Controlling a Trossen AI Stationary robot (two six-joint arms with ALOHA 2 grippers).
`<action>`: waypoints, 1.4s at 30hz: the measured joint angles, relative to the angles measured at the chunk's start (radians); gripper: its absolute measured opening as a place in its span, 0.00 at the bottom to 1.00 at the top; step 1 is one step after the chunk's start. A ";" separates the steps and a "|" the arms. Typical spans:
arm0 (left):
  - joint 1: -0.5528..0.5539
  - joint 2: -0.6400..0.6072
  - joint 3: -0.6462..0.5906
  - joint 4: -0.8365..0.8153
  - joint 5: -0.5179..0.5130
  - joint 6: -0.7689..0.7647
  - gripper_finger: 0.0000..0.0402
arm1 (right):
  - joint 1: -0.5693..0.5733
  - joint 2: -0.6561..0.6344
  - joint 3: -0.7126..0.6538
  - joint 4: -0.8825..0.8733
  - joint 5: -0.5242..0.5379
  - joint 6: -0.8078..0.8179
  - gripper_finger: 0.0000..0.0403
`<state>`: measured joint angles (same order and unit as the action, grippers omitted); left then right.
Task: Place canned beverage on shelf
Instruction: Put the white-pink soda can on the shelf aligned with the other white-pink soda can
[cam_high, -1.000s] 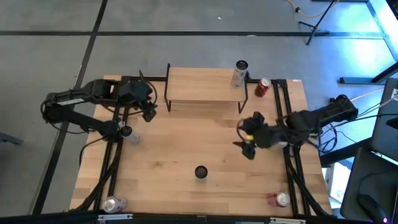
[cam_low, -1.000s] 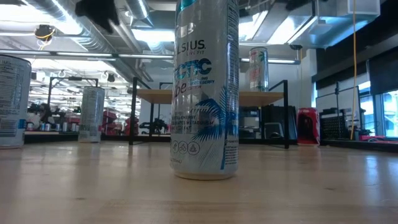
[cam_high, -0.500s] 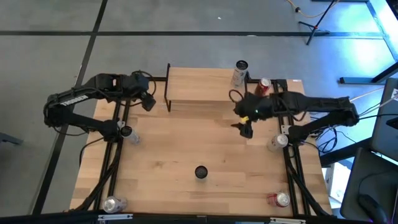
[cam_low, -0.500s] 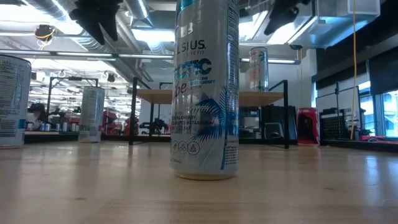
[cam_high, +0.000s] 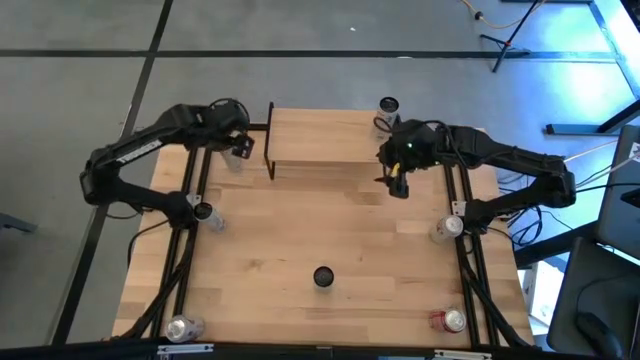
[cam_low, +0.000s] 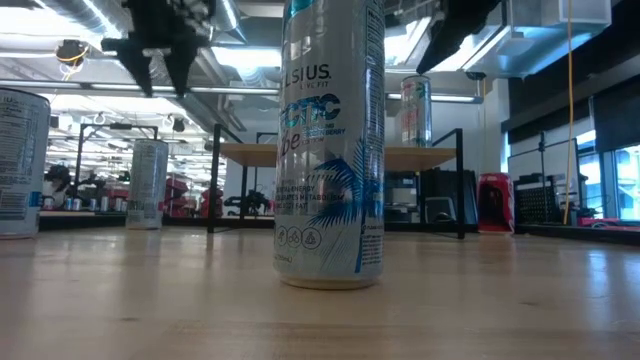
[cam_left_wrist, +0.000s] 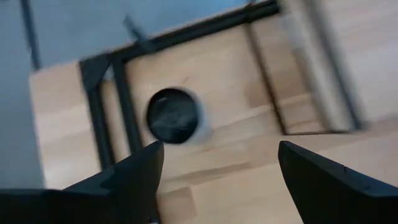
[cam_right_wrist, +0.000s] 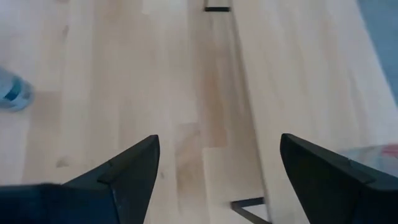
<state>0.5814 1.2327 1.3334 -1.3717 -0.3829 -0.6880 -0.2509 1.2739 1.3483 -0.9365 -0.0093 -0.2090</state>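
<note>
Shelf (cam_high: 325, 140) sits at the far edge of the table (cam_high: 300, 250), light wood top on black legs. One can on it already: silver can (cam_high: 386, 112) upright on the shelf's far right corner, also visible in the low view standing on the shelf top (cam_low: 416, 110).

Right gripper (cam_high: 396, 180) hangs just off the shelf's right end, on the near side of that silver can, fingers spread, nothing between them. Right wrist view shows tabletop, the shelf's edge and a black shelf leg between the two fingers (cam_right_wrist: 134, 171). Red can (cam_low: 495, 202) stands on the table beyond the shelf's right leg in the low view; hidden under the right arm from above.

Left gripper (cam_high: 240, 146) is just off the shelf's left end, fingers spread and empty. Left wrist view looks straight down on a dark can top (cam_left_wrist: 173, 116) below and ahead of the fingertips, beside a black frame bar; the picture is blurred.

Farther from both grippers:
- tall Celsius can (cam_high: 323, 276) upright mid-table, well on the near side of the shelf, filling the low view (cam_low: 331, 150)
- silver can at left rail (cam_high: 204, 213)
- silver can at right rail (cam_high: 446, 228)
- silver can near-left corner (cam_high: 182, 328)
- red can near-right corner (cam_high: 450, 320)
</note>
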 joint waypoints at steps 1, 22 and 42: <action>0.038 0.010 0.000 -0.007 0.019 0.021 0.76 | -0.009 0.000 0.000 0.001 -0.001 0.006 0.79; 0.421 0.225 -0.001 0.029 0.296 0.211 0.76 | -0.077 0.000 0.000 -0.008 0.000 0.002 0.79; 0.412 0.238 -0.142 0.127 0.297 0.292 0.71 | -0.077 0.000 0.000 -0.006 0.001 0.024 0.79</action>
<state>0.9932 1.4708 1.1919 -1.2448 -0.0856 -0.3964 -0.3279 1.2739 1.3483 -0.9421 -0.0086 -0.1848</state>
